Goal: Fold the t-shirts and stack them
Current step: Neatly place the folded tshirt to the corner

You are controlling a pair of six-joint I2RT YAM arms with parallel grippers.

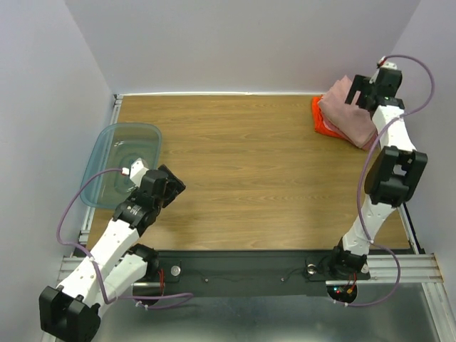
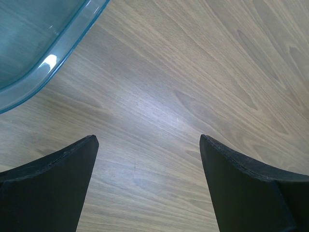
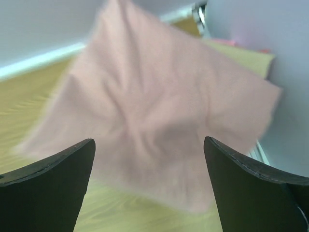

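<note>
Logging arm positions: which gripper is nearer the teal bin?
Left. The left gripper sits just beside the bin; the right gripper is across the table, over the folded shirts.

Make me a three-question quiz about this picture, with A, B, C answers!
1. Where is the bin? A. left side B. far right corner C. middle
2. What colour is the top shirt? A. green B. pink C. black
3. How is the left gripper? A. shut B. holding a shirt C. open, empty

Answers: 1 A, it sits at the left edge. 2 B, pink cloth lies over the orange shirt. 3 C, its jaws stand apart with nothing between.
</note>
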